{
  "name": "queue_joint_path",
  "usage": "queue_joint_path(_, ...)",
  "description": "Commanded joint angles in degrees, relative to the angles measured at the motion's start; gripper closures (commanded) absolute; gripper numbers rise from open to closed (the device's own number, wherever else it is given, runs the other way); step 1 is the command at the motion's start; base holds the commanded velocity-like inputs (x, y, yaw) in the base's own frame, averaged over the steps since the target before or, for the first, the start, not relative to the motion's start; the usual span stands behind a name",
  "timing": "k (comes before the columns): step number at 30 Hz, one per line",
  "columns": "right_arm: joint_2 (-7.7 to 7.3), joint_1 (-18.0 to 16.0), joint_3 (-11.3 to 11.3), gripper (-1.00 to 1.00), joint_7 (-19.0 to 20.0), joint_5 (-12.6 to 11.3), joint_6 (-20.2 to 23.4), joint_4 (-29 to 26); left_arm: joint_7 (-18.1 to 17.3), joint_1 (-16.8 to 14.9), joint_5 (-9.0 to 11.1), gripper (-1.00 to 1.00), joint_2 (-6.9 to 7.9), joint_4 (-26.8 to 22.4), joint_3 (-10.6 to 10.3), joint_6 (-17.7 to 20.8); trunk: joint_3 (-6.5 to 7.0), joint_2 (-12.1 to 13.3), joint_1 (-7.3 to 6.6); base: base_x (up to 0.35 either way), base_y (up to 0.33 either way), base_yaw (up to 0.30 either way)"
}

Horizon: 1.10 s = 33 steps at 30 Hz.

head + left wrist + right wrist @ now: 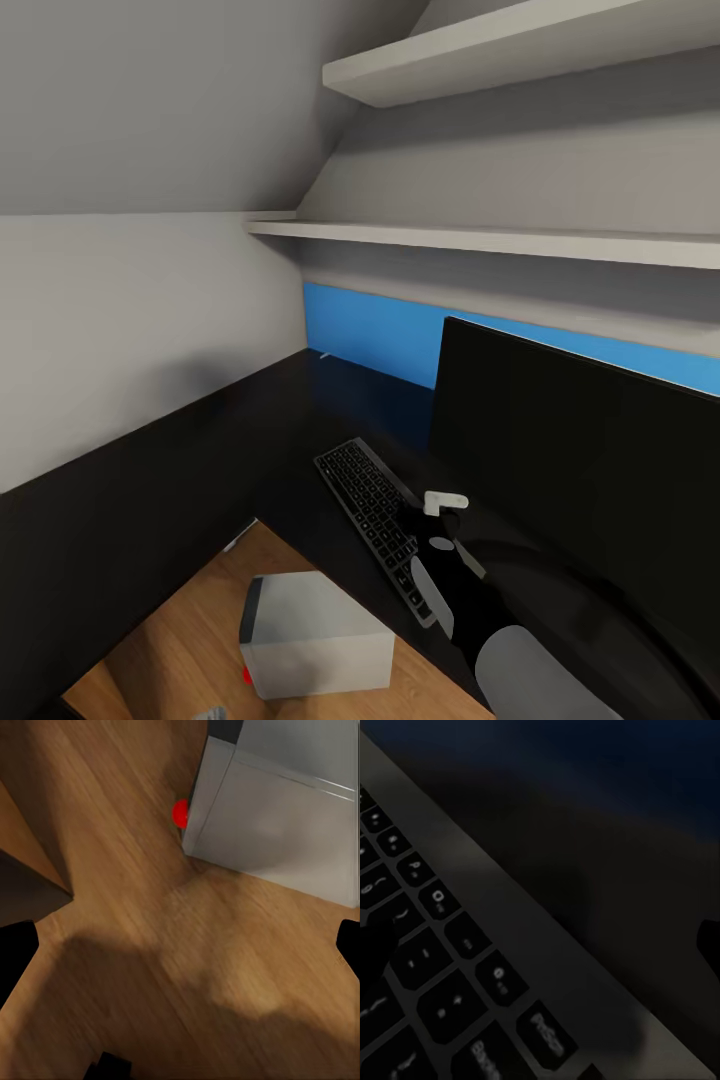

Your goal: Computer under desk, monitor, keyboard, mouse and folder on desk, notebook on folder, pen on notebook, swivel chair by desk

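Looking down from the head view, the black desk [150, 490] runs from the lower left up toward the corner and then off to the right, with the keyboard [377, 513] lying flat on it around the middle of the frame, angled diagonally. The monitor [580, 470] stands right behind it, filling the right side with its black screen, and there's a bright blue strip [370, 335] against the wall behind it, could be a panel, can't tell for sure. 2 pale shelves [500, 240] sit in the upper right. Down in the lower middle, the computer [315, 635] sits on the wood floor [180, 640] just beside the desk edge, grey box with a small red mark at its lower corner. The right arm [540, 640] comes in from the lower right and reaches over the near end of the keyboard. In the right wrist view, the right gripper [547, 952] hovers very close over the keys, 1 dark finger at each side edge of the frame, so the jaws are spread wide with nothing between them. The left gripper [184, 945] in its wrist view is also spread wide over bare floor, near the computer's corner.
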Motion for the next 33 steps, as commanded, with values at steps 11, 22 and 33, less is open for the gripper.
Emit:
queue_joint_path(11,-0.05,-0.04,0.29,-1.0,-0.54,-0.42,0.38,-0.13,0.83,0.0,0.61,-1.0,0.0,-0.47,-0.37,0.05,-1.86,-4.05,2.2,0.0,0.0,0.0)
queue_joint_path(22,-0.05,-0.04,0.21,-1.0,-0.54,-0.41,0.38,-0.14,0.92,0.01,0.61,-1.0,-0.01,-0.42,-0.44,0.1,-2.39,-5.25,2.85,0.0,0.0,0.0)
queue_joint_path(33,-0.05,-0.04,0.2,-1.0,-0.54,-0.48,0.38,-0.16,0.88,-0.01,0.69,-1.0,-0.01,-0.34,-0.36,0.13,-2.39,-5.25,2.85,0.0,0.0,0.0)
